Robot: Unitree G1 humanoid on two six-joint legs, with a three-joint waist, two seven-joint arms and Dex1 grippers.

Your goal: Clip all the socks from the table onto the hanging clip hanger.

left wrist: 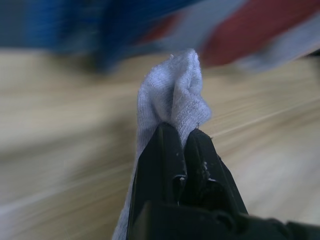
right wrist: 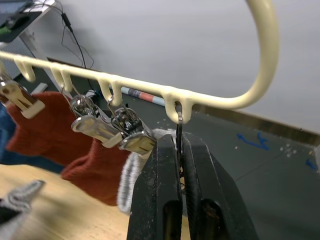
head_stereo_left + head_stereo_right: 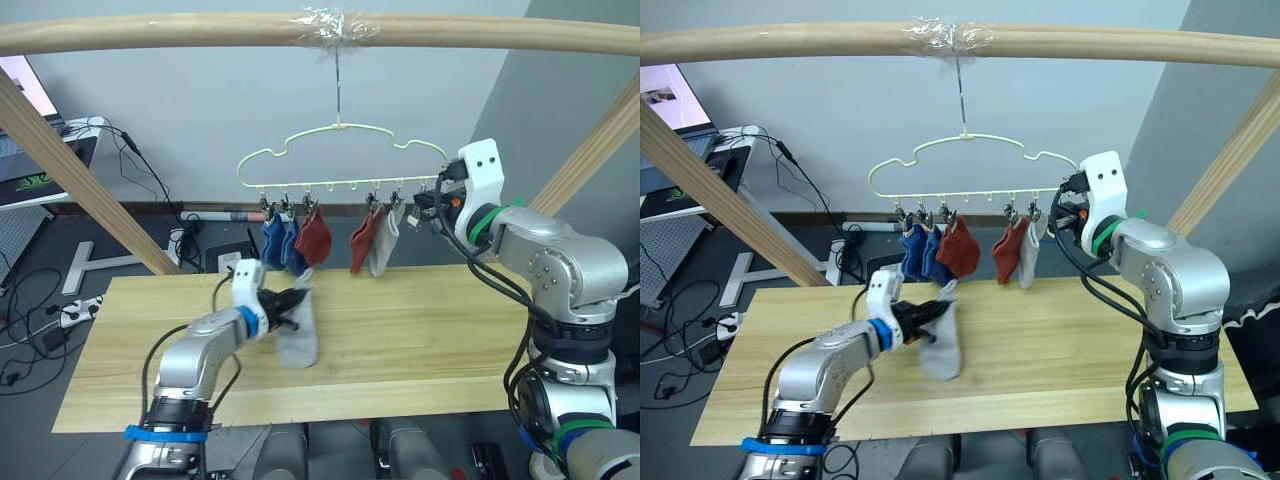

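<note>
Pinching grey sock (image 3: 297, 335): left hand (image 3: 293, 308) | right hand (image 2: 179, 165) clamped on end clip (image 2: 178, 131)

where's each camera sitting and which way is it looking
Left and right eye views: on the head, looking forward and down at the table and clip hanger; both arms show.
Left wrist view: along the left end effector, shut on a grey sock.
Right wrist view: along the right end effector, pinching the hanger's end clip.
Shared: the eye views show that sock and hanger too.
</note>
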